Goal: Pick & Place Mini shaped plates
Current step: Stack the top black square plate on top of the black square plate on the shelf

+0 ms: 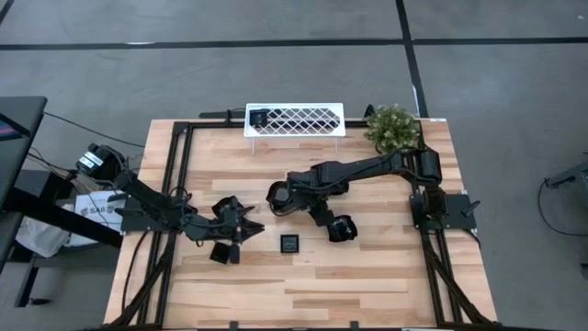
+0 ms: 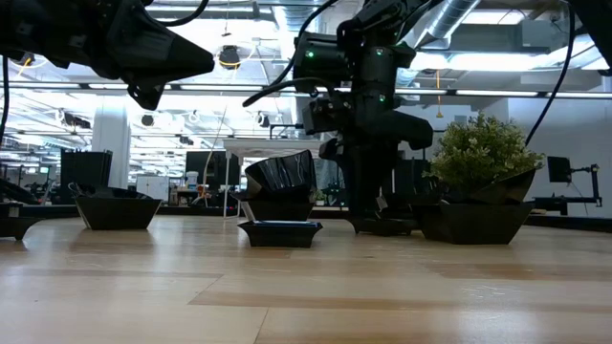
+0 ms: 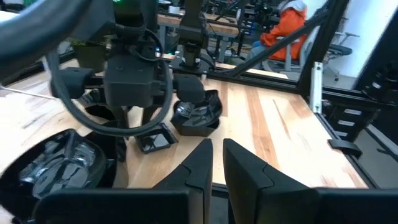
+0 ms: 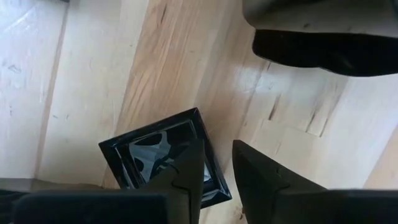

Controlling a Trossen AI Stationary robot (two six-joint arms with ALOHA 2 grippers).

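One placed: a single black dish [image 1: 260, 118] is sitting at the left end of the white lattice rack [image 1: 303, 120] on the far side of the table [image 1: 386, 276]; the other slots are showing empty.
Six waiting: by the high view, about six mini plates are lying loose on the wood, so most of the job is looking undone.
Right gripper [image 4: 216, 146]: it is pointing down at mid-table, its fingers drawn close together astride the rim of a square plate [image 4: 152, 158], one finger inside the plate and one outside. This is not yet a pinch on that rim, with the plate lying flat on the table and not lifted.
Neighbours: a rounded dish [image 1: 342, 228] is lying just right of that gripper, another dark dish [image 1: 276, 195] left of it, and a flat square plate with a grey centre [image 1: 290, 244] nearer, apart from both arms.
Left gripper [image 3: 216, 146]: it is hovering left of centre, its fingers showing only a narrow gap and holding nothing.
Left side: a dish [image 1: 223, 252] is lying just near of it, and one more seems to be lying beside it.
Step in hand: judging by the right gripper's place, plate two is getting picked for the rack.
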